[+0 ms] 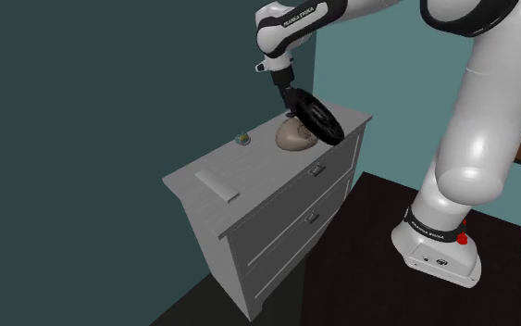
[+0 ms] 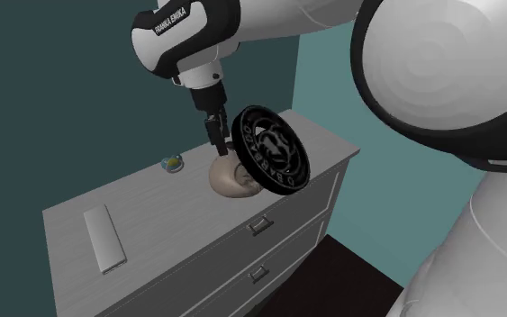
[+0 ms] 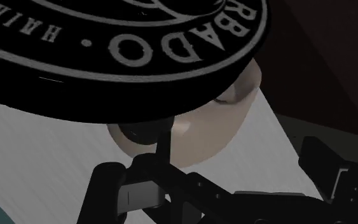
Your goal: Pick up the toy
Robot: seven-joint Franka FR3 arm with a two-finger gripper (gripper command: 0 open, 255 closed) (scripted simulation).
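On the grey dresser point(image 2: 170, 216) with drawers, a flat grey rectangular slab point(image 2: 104, 239) lay at the second exterior view's left. Further right sat a small green-and-blue round object point(image 2: 172, 164), then a rounded beige lump point(image 2: 227, 176) resting on the top. Just above the lump, the black gripper point(image 2: 216, 142) was open beside the toy, a black disc with white lettering point(image 2: 271, 149). The disc hung tilted in the air, clear of the dresser top, partly in front of the lump.
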